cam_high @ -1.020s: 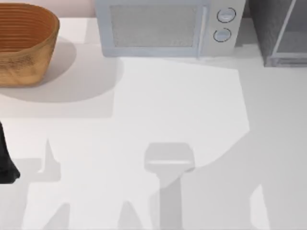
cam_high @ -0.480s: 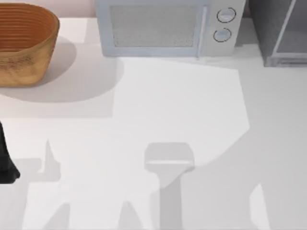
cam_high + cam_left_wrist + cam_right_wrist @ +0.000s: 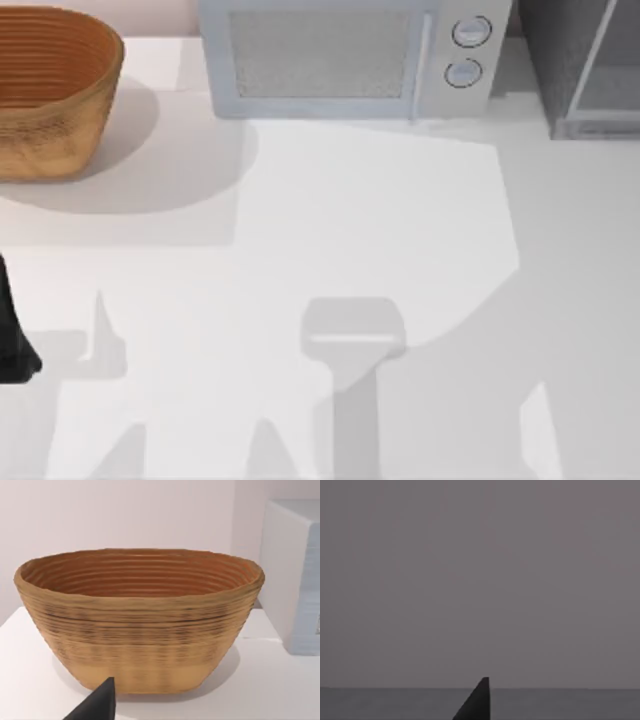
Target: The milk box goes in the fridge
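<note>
The milk box is out of view. The fridge (image 3: 585, 65), a dark grey cabinet with a light grey framed door panel, stands at the table's back right corner in the top view. My left arm (image 3: 12, 335) is a dark shape at the table's left edge. A dark tip of my left gripper (image 3: 97, 706) points toward the wicker basket (image 3: 140, 620). In the right wrist view a dark tip of my right gripper (image 3: 477, 702) faces a plain dark grey surface (image 3: 480, 580).
A pale microwave (image 3: 345, 55) with two round dials stands at the back centre. The brown wicker basket (image 3: 50, 90) sits at the back left. The white table (image 3: 330, 230) stretches open in front of them, crossed by arm shadows.
</note>
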Available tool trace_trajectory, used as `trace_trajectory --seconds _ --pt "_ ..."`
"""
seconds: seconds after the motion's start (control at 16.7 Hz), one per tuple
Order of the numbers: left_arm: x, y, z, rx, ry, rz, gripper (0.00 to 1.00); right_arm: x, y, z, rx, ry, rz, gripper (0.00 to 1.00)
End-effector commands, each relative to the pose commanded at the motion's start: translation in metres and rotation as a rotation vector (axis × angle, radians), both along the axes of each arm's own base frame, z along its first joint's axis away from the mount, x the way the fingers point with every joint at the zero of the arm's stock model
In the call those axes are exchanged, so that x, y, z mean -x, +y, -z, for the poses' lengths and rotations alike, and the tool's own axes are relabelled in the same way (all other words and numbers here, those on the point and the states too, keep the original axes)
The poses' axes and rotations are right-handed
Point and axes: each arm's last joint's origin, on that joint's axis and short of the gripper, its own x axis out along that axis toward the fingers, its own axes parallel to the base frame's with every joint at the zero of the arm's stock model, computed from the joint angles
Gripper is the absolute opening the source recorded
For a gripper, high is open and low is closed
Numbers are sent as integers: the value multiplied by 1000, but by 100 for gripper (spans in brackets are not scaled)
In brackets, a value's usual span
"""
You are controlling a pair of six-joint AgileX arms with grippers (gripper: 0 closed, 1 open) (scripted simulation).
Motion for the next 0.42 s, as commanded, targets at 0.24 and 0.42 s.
trace_trajectory --seconds 0.24,0.42 --pt "0 0 0 0 0 0 100 0 0 0 0 0 0 100" --pt "0 0 0 0 0 0 100 0 0 0 0 0 0 100"
